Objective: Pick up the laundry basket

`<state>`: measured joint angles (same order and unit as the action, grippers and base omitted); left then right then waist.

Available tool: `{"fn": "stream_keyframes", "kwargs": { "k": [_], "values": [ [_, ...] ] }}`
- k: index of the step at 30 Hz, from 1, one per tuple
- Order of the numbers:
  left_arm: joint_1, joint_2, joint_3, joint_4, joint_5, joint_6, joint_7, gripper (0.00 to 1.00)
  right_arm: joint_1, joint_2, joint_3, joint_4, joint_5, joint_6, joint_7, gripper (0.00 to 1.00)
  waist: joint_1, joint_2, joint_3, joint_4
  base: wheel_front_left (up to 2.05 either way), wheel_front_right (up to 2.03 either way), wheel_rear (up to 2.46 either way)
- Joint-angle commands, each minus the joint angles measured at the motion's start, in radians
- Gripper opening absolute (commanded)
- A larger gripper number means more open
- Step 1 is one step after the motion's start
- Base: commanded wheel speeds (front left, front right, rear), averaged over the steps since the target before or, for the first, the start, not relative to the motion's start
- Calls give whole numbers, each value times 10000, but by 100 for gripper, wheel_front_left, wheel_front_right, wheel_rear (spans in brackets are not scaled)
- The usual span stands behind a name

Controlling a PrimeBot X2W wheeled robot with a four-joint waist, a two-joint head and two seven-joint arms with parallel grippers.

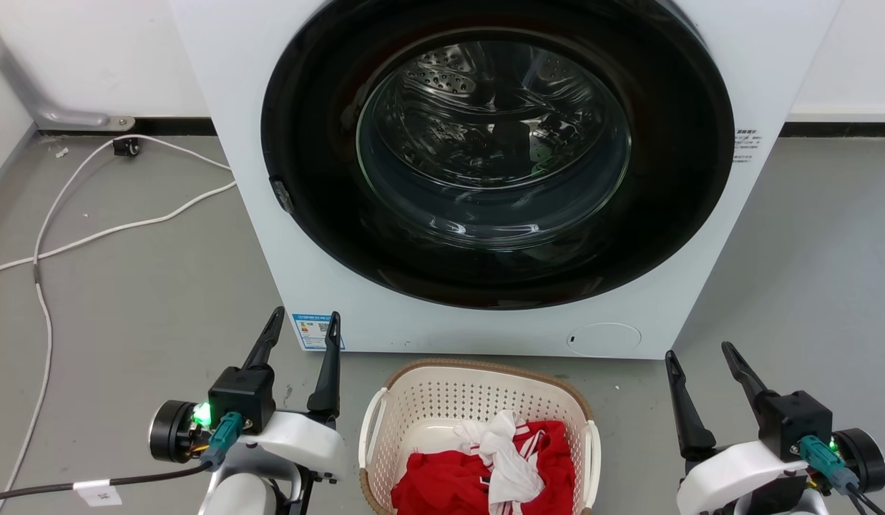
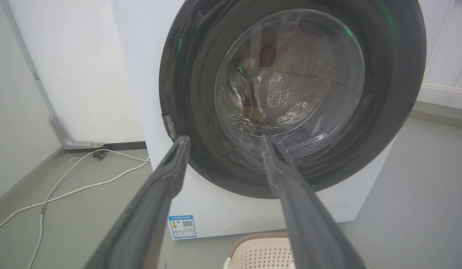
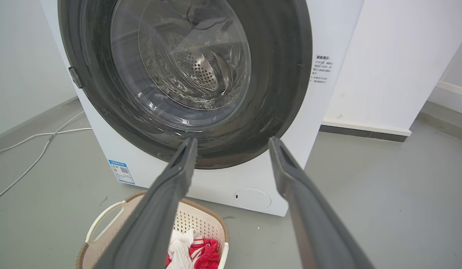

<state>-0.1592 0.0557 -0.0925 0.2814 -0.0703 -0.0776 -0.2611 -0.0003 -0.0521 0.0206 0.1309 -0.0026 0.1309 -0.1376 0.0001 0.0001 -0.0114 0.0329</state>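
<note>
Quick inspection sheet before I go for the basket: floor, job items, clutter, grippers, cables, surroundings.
Surface: grey floor, smooth.
Job's things: laundry basket upright on the floor before the washing machine, holding red and white clothes.
Clutter: small white scrap near the wall.
Grippers: left gripper and right gripper open, holding nothing, either side of the basket, apart from it.
Cables: white cable loose on the floor to the robot's left.
Surroundings: washer door appears shut; white wall behind.
</note>
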Motion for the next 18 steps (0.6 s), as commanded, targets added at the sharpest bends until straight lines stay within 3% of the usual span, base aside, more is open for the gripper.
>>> {"fn": "stream_keyframes", "kwargs": {
  "k": [1,18],
  "values": [
    [-112,6,-7,35,38,5,-57,100,37,33,-4,19,-39,-3,-52,100,-1,-1,0,4,0,0,0],
    [-188,-10,-13,13,126,-81,-47,100,-88,31,-104,107,10,-3,-119,100,-1,-1,88,44,0,0,0]
  ]
}}
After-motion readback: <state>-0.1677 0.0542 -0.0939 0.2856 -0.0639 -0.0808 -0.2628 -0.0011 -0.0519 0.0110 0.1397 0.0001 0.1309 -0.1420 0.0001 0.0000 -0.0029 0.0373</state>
